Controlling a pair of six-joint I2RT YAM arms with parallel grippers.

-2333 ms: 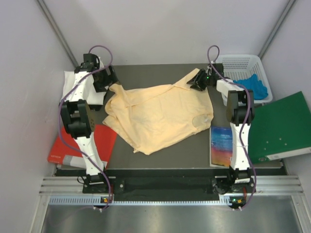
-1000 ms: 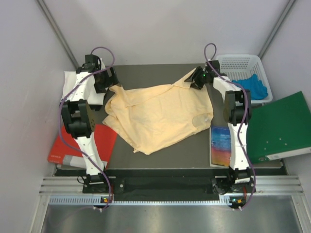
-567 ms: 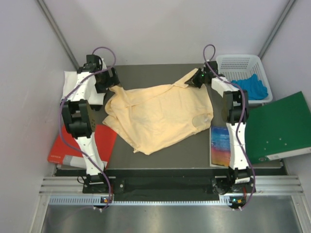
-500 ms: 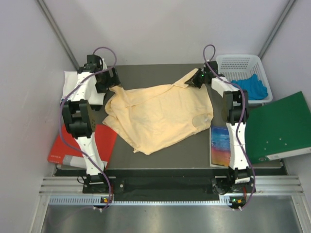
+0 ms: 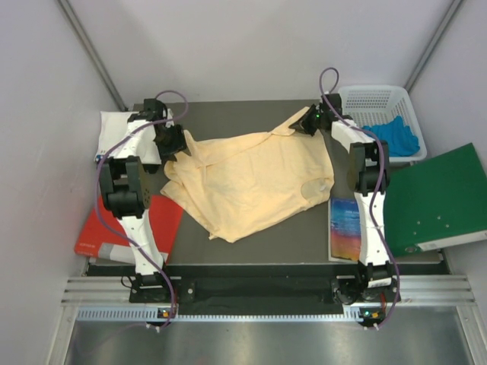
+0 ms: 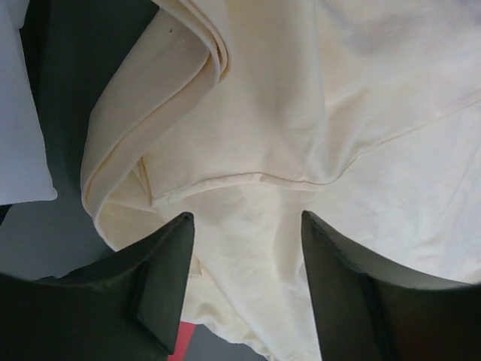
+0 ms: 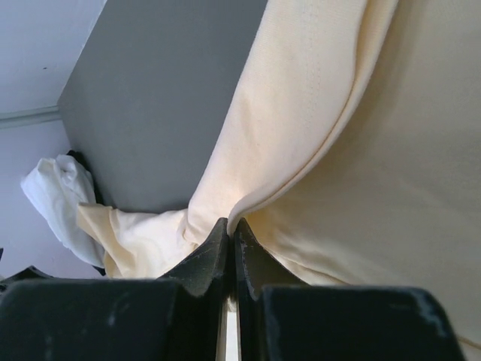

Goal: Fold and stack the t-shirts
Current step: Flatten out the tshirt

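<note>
The peach-yellow t-shirt (image 5: 251, 179), soft matte knit, lies crumpled and creased across the middle of the dark grey table mat (image 5: 251, 110). The right gripper (image 7: 231, 229) is clenched on a ridge of its far right edge, the cloth drawn into a taut fold. The left gripper (image 6: 246, 218) stands with its black wedge-shaped fingers (image 6: 161, 278) apart over the rolled hem at the far left. Beside it lies a white t-shirt (image 5: 110, 125). To the right are a perforated white plastic basket (image 5: 380, 99) and a glossy green folder (image 5: 441, 201).

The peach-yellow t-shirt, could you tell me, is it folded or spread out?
Spread out, not folded: the peach-yellow t-shirt lies rumpled across the table, its far corner pinched by the right gripper.
</note>
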